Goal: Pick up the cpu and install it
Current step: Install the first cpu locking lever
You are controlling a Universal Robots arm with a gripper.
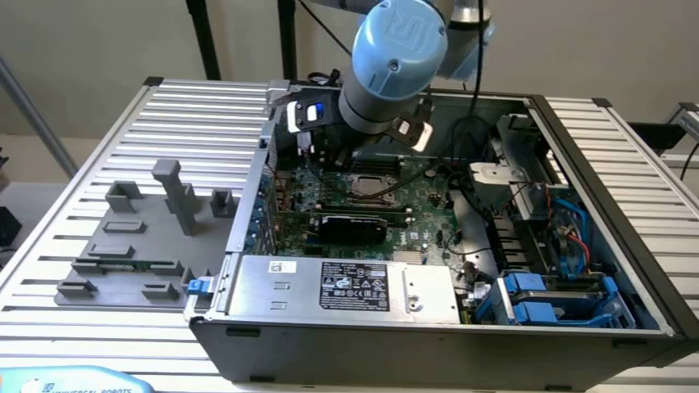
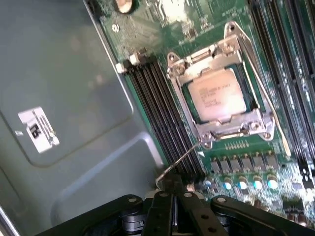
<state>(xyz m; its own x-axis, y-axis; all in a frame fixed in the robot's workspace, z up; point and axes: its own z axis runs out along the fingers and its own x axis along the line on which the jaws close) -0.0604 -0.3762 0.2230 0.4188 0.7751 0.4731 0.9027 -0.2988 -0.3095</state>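
Note:
The cpu (image 2: pixel 216 96), a silvery square chip with a thin tan rim, lies flat in the motherboard socket (image 2: pixel 197 130) under the metal load frame. In the wrist view my gripper (image 2: pixel 171 189) is shut, just off the socket's corner, beside the black memory slots (image 2: pixel 162 113). A thin metal socket lever (image 2: pixel 179 160) runs from the socket's frame to the fingertips; it is not pinched. In the exterior view the arm's wrist (image 1: pixel 388 61) hangs over the back of the open grey computer case (image 1: pixel 437 344), above the socket (image 1: pixel 368 185).
A grey fixture (image 1: pixel 142 246) with posts and a green memory stick (image 1: pixel 137 264) sits on the slatted table at the exterior view's left. Inside the case are the power supply (image 1: pixel 349 286), cables and blue drive bays (image 1: pixel 546 299). The grey case wall (image 2: pixel 64 98) stands close by the gripper.

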